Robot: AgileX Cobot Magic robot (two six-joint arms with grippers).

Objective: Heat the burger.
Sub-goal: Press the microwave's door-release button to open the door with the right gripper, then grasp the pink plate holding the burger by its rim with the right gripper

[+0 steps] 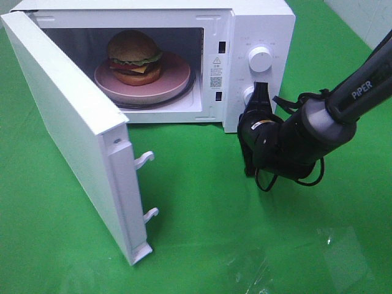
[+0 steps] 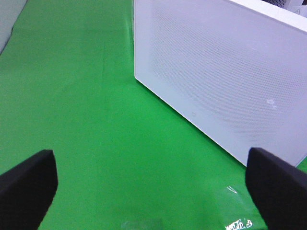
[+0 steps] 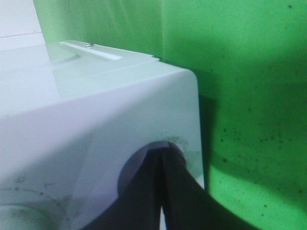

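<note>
From the high camera, the burger (image 1: 135,56) is seen inside the microwave (image 1: 260,24), set on a pink plate (image 1: 177,76) which lies on the turntable (image 1: 184,94). Nothing else is seen in the cavity. The door (image 1: 67,128) is swung wide open. The burger is judged to be light and soft, with layers that can slide one on another and a glossy bun that may slip. It is better moved by the rim of the plate than by the bun, and a hard squeeze should be avoided. The right gripper (image 1: 261,92) is placed at the lower knob (image 1: 247,94) of the control panel, below the upper knob (image 1: 260,59). The lower knob is mostly hidden by it. The left gripper is not shown here.

In the left wrist view, the left gripper (image 2: 153,191) is held over the green cloth (image 2: 86,96), its pads (image 2: 29,184) spread wide with nothing between them. The outer face of the door is seen ahead, apart from the pads. The burger is not shown.

In the right wrist view, the fingers (image 3: 184,201) of the right gripper are pressed together and nothing is pinched. Their tip is set at the lower knob, but contact cannot be told for sure. It is judged that the door must be closed before heating can be started
</note>
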